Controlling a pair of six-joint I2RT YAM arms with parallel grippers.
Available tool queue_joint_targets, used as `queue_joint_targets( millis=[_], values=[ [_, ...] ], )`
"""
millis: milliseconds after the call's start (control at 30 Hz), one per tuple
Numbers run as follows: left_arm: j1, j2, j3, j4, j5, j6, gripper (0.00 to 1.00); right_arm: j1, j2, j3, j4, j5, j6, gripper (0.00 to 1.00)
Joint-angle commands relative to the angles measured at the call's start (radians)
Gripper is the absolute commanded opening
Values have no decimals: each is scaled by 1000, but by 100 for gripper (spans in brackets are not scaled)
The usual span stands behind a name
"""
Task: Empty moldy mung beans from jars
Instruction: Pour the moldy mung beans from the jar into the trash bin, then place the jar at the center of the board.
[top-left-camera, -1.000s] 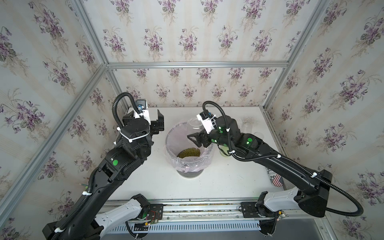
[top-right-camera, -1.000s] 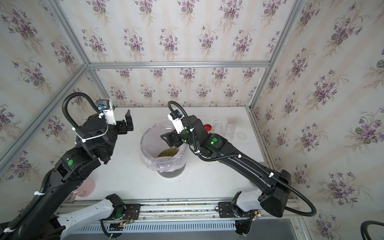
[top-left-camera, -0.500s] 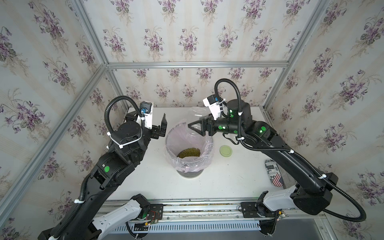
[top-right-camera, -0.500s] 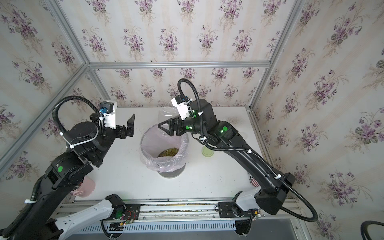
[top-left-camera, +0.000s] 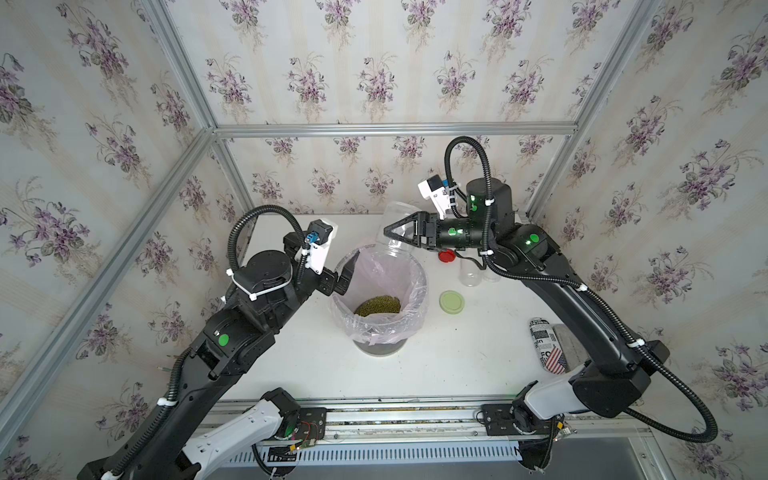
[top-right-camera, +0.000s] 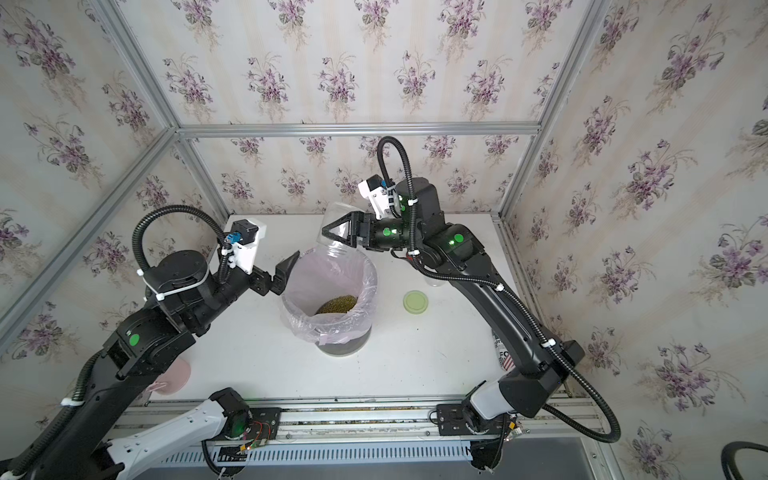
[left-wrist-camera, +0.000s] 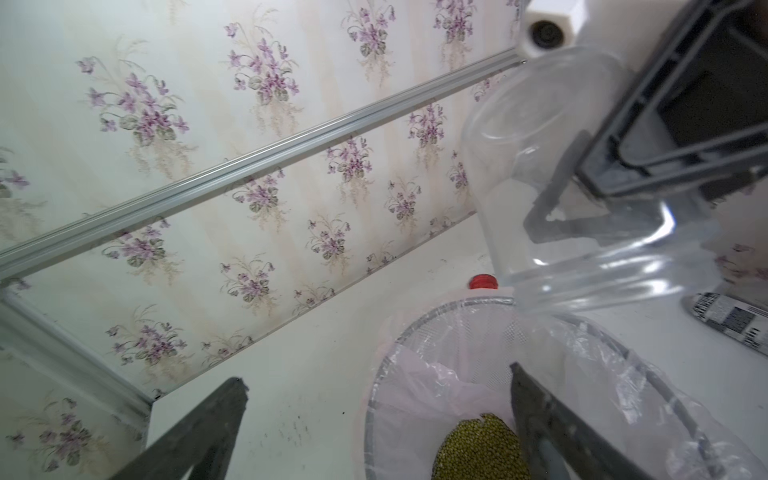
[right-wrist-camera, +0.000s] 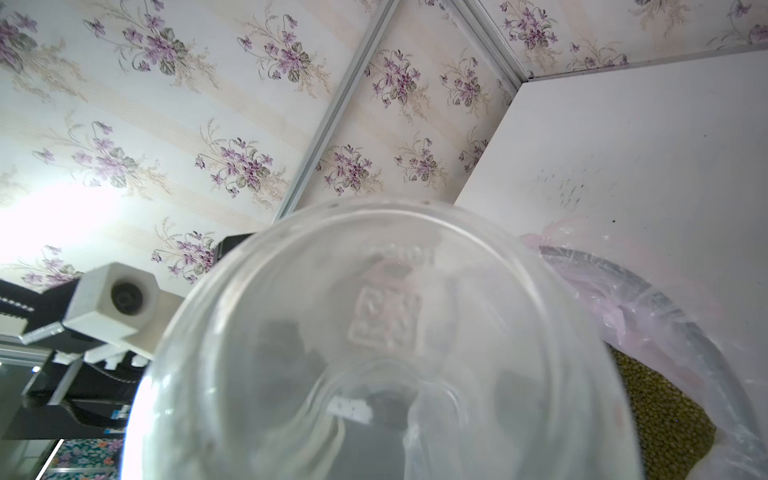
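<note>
Clamping a mouth-down jar over the bin rim, right gripper; left gripper spread wide beside it.

Top views look down; wrists (perhaps tilted) near bin.

White table, faintly scuffed and speckled toward the back. Near the middle, a round bin lined with a pink plastic bag, standing upright. Just beside the bin toward the right arm's side, a pale green lid lying flat. Farther back, a red lid, and close to it two small clear jars side by side, partly hidden. At the right edge, a can with newsprint and flag print, on its side, touching a grey block. At the front left corner, a pink round thing, mostly covered, kind unclear.
</note>
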Motion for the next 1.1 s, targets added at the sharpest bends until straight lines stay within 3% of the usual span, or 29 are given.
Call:
queue_joint_targets(
  millis=[0, 100, 300, 400, 600, 767, 1067],
  values=[
    [0, -8, -8, 42, 173, 22, 100, -40, -8, -22, 109, -59, 135, 8],
    [0, -24, -20, 59, 248, 24, 98, -69, -15, -49, 154, -84, 187, 8],
    [0, 7, -4, 72, 331, -8, 64, -71, -22, -104, 258, -102, 286, 8],
    [1, 24, -5, 100, 332, -23, 61, -72, -39, -148, 332, -104, 354, 7],
    [0, 29, -38, 217, 300, -42, 68, -70, -63, -181, 372, -87, 398, 7],
    [0, 77, -12, 220, 316, -52, 67, -67, -71, -215, 407, -89, 427, 7],
    [0, 108, -11, 257, 301, -47, 51, -58, -96, -257, 450, -101, 464, 7]
  ],
)
